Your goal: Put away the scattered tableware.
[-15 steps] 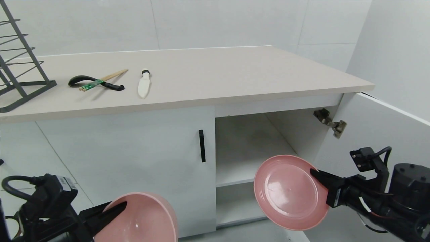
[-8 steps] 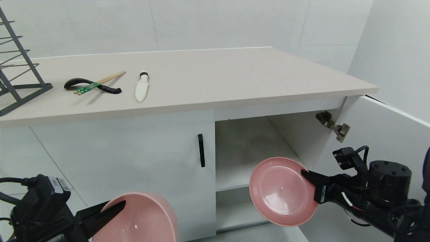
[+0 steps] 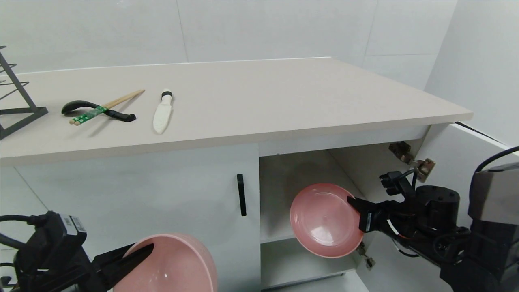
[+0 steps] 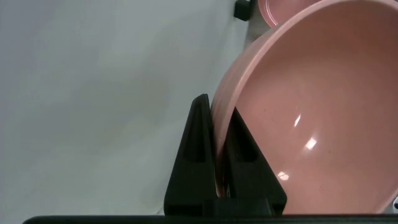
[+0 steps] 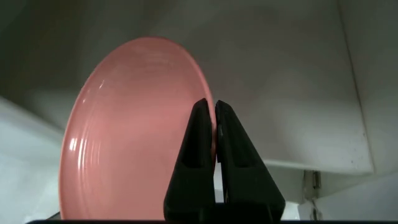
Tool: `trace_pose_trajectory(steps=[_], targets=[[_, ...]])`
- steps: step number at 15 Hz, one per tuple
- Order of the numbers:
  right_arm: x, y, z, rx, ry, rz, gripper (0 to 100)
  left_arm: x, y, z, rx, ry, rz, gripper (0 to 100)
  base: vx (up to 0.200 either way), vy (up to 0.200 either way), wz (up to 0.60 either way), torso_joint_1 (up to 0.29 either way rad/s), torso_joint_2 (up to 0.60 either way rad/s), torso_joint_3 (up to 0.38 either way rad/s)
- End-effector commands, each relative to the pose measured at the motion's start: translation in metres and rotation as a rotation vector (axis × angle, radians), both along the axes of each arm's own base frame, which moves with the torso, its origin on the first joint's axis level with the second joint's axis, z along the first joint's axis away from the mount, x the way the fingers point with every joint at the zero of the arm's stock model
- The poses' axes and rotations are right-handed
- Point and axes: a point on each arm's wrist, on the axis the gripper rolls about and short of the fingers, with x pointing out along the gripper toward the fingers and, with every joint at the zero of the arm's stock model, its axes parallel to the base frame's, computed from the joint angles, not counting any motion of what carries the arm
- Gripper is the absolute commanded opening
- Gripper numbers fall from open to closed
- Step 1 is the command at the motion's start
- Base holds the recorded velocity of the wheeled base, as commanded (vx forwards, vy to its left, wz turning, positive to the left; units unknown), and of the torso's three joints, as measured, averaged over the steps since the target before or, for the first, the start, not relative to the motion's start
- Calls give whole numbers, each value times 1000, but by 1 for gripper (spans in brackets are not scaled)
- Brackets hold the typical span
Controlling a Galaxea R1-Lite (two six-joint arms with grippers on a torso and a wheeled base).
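My right gripper (image 3: pixel 353 202) is shut on the rim of a pink plate (image 3: pixel 324 221), held on edge at the mouth of the open cabinet (image 3: pixel 300 178), level with its shelf. In the right wrist view the pink plate (image 5: pixel 134 124) stands before the dark interior, pinched by the right gripper (image 5: pixel 213 134). My left gripper (image 3: pixel 140 251) is low at the left, shut on the rim of a pink bowl (image 3: pixel 174 267). The left wrist view has the pink bowl (image 4: pixel 311 106) clamped in the left gripper (image 4: pixel 217 149). On the counter lie a black spoon (image 3: pixel 87 108), chopsticks (image 3: pixel 107 106) and a white knife (image 3: pixel 162 112).
The cabinet's right door (image 3: pixel 458 162) is swung open beside my right arm; its left door (image 3: pixel 162 194) with a black handle (image 3: pixel 241 194) is closed. A dark wire rack (image 3: pixel 16 101) stands at the counter's far left. The shelf (image 3: pixel 279 219) inside holds nothing visible.
My right gripper has carried the plate leftward and deeper toward the cabinet opening. The head view has shifted, so the counter items sit further left. The left arm and bowl stay put.
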Motion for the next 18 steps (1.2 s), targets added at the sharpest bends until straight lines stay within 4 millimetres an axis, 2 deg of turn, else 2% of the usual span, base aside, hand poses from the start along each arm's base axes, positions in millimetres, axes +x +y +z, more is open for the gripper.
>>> trace_pose_trajectory(steps=[1, 11, 15, 18], targets=[[16, 2, -16, 4, 15, -13, 0, -3, -1, 2, -8, -19, -20, 0, 0, 0, 0, 0, 0, 0], [43, 14, -51, 49, 58, -27, 0, -3, -1, 2, -5, -16, -20, 0, 0, 0, 0, 0, 0, 0], [59, 23, -56, 113, 44, -34, 0, -4, -1, 2, -6, -15, -21, 0, 0, 0, 0, 0, 0, 0], [71, 34, -69, 125, 33, -17, 0, -4, -1, 2, -7, -20, -22, 0, 0, 0, 0, 0, 0, 0]])
